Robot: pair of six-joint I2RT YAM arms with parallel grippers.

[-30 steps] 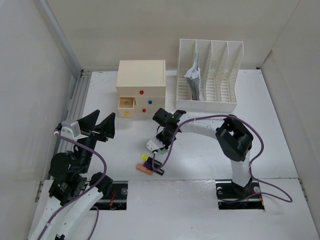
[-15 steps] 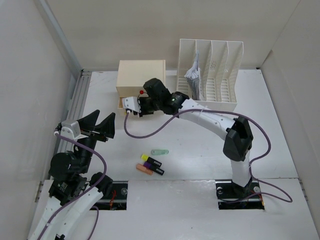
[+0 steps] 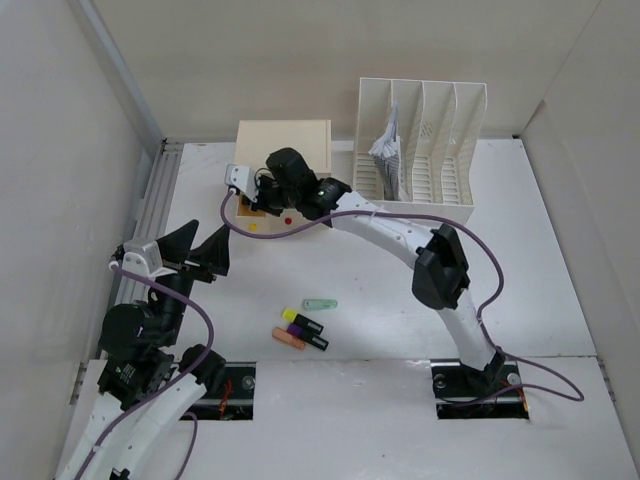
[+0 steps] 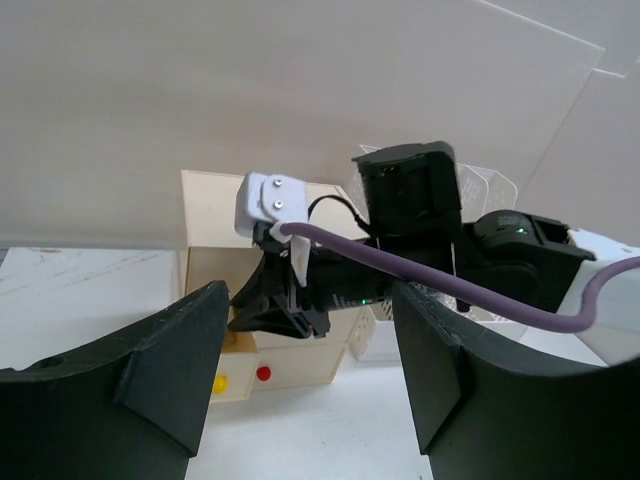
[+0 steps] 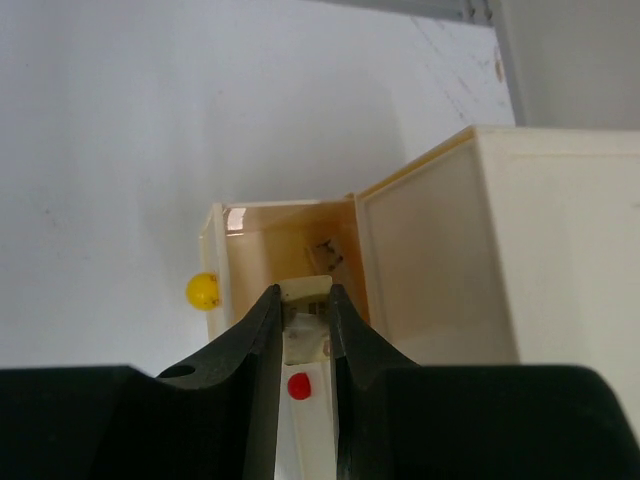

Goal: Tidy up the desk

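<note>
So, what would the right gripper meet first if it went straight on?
Probably the inside of the open yellow-knobbed drawer; the right gripper points into it, but depth is unclear.

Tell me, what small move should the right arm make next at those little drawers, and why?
Probably lift the right gripper straight back out. Its close-set fingers hang over the open yellow-knobbed drawer, which already holds something small, while markers wait on the desk. Whether it grips anything, I cannot tell.
</note>
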